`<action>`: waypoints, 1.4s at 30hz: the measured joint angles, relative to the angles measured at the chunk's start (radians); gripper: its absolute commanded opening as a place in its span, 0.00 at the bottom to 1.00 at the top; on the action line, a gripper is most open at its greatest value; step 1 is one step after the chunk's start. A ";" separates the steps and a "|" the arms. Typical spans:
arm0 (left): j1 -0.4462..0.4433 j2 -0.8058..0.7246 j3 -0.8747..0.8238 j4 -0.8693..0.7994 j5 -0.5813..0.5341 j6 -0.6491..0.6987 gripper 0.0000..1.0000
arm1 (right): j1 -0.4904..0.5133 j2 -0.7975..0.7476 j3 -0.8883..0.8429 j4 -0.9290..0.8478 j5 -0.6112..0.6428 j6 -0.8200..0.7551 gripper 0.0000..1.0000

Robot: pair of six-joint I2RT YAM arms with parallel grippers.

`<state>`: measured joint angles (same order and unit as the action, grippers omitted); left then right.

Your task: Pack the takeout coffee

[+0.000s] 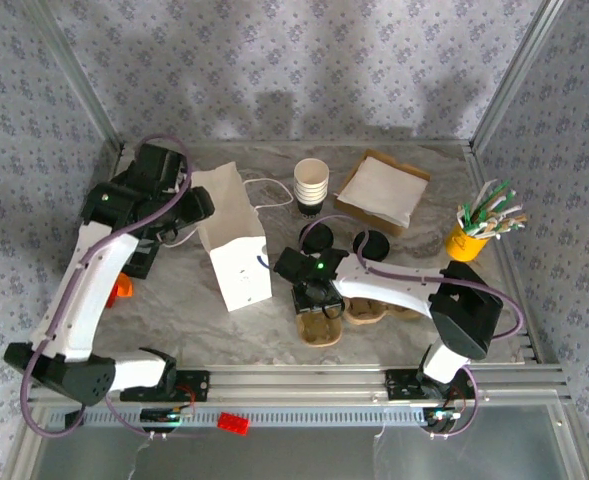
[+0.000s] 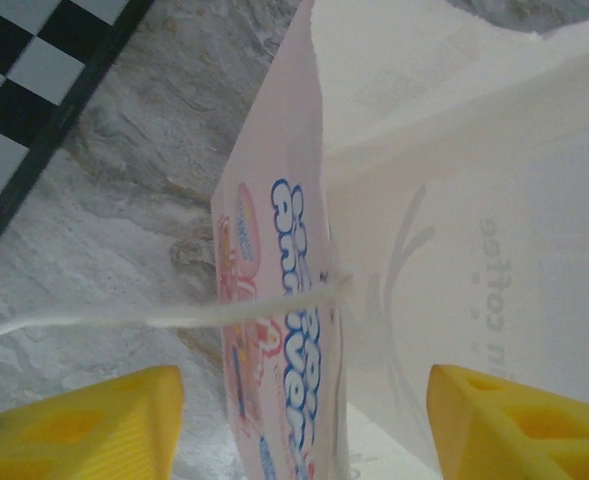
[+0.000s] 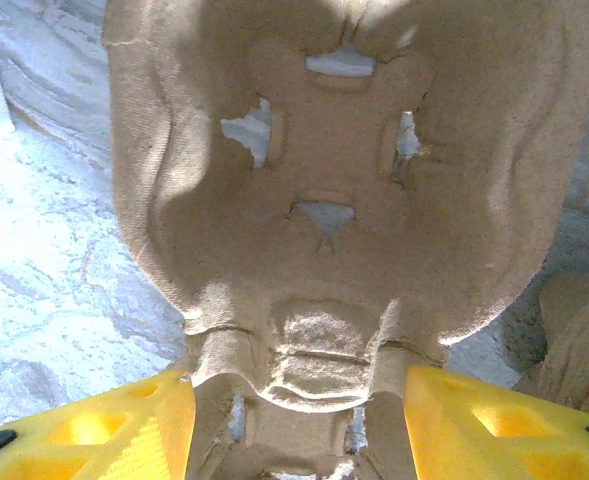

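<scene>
From above, the paper bag (image 1: 236,250) stands left of the cup carrier (image 1: 321,330). Wrist cameras add finger detail: left gripper (image 2: 299,430) wide astride the bag's edge, right gripper (image 3: 299,430) wide astride the carrier's narrow middle.

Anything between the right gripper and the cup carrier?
Nothing visible. The right gripper hangs directly over the pulp cup carrier, jaws open to either side of its narrow middle, and nothing lies between gripper and carrier.
</scene>
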<state>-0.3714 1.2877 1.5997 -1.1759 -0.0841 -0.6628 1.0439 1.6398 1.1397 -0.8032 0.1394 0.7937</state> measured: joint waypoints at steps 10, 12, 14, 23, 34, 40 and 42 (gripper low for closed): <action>0.022 0.040 -0.018 0.035 0.085 0.085 0.23 | 0.026 0.007 0.005 -0.029 0.048 0.029 0.57; 0.030 0.040 -0.018 0.035 0.092 0.096 0.18 | 0.026 0.014 0.009 -0.045 0.063 0.041 0.55; 0.034 0.040 -0.018 0.034 0.092 0.103 0.16 | 0.026 0.017 0.009 -0.046 0.071 0.047 0.52; 0.038 0.030 -0.018 0.026 0.100 0.116 0.12 | 0.026 0.078 0.029 -0.032 0.076 0.043 0.48; 0.039 0.027 -0.019 0.025 0.144 0.120 0.28 | 0.030 0.100 0.050 -0.021 0.093 0.044 0.31; 0.039 0.009 -0.019 0.017 0.149 0.120 0.38 | 0.043 0.098 0.064 -0.031 0.100 0.043 0.30; 0.039 0.004 -0.019 0.008 0.153 0.120 0.41 | 0.043 0.085 0.080 -0.042 0.100 0.044 0.30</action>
<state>-0.3328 1.2919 1.5810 -1.1675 0.0692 -0.5426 1.0874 1.7248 1.2198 -0.8452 0.2398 0.8375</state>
